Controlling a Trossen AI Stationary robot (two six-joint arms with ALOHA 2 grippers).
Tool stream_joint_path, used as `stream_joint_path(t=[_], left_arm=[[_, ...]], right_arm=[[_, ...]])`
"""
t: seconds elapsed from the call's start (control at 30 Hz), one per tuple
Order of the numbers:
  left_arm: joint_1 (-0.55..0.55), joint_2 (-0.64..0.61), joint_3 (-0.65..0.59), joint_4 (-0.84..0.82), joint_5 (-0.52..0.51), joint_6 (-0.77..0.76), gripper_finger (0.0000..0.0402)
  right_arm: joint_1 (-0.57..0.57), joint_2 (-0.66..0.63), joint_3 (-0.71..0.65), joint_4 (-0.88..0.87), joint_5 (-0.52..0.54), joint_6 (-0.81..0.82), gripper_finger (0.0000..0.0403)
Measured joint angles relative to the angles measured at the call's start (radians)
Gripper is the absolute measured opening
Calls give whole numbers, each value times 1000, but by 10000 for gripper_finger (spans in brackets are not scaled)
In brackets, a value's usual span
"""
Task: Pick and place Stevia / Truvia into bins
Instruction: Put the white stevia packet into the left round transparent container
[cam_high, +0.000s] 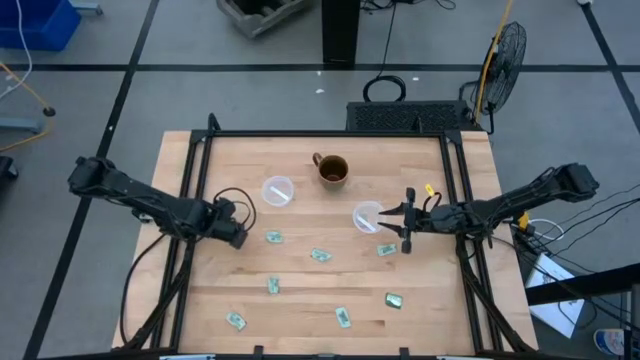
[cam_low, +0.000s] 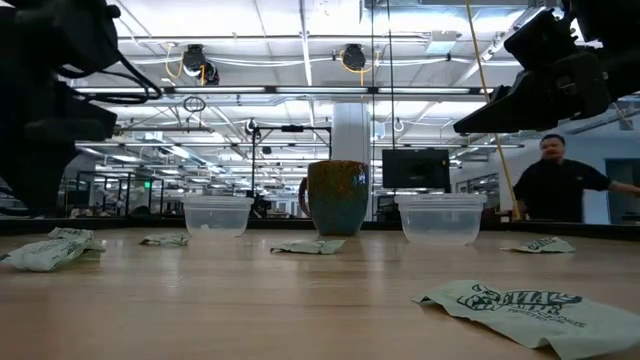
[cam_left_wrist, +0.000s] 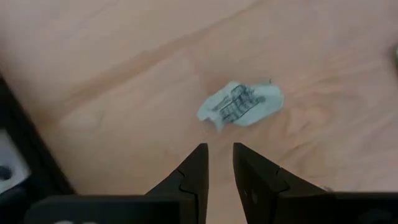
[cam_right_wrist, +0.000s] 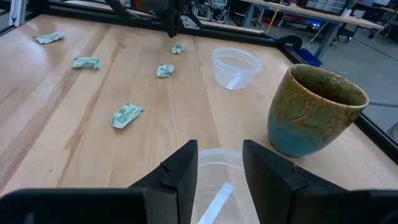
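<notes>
Several pale green and white packets lie flat on the wooden table: one (cam_high: 273, 237) just ahead of my left gripper (cam_high: 240, 228), others at mid-table (cam_high: 320, 254), (cam_high: 386, 249) and toward the near edge (cam_high: 343, 317). In the left wrist view that first packet (cam_left_wrist: 241, 102), crumpled, lies beyond my left gripper (cam_left_wrist: 219, 155), whose fingers are narrowly open and above the bare wood. Two clear cups stand upright, the left cup (cam_high: 277, 190) and the right cup (cam_high: 367, 217). My right gripper (cam_right_wrist: 219, 162) is open, hovering over the right cup's (cam_right_wrist: 217, 186) near rim. Each cup holds a white slip.
A brown-and-teal mug (cam_high: 332, 170) stands upright between the cups toward the far edge, close to the right cup in the right wrist view (cam_right_wrist: 314, 112). A black frame (cam_high: 320, 133) borders the table. A person (cam_low: 560, 180) stands in the room behind.
</notes>
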Motion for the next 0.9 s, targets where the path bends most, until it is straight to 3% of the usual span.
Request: stream_joint_path(t=[0.6,0.8,0.9], left_arm=[[93,-4,-145,187,-6,10,75],[93,-5,-144,204,-16,133,10],[92,-4,-145,216,-45,181,8]], right_arm=[[0,0,1,0,1,0,121],[0,0,2,3,1,0,121],[0,0,2,3,1,0,121]])
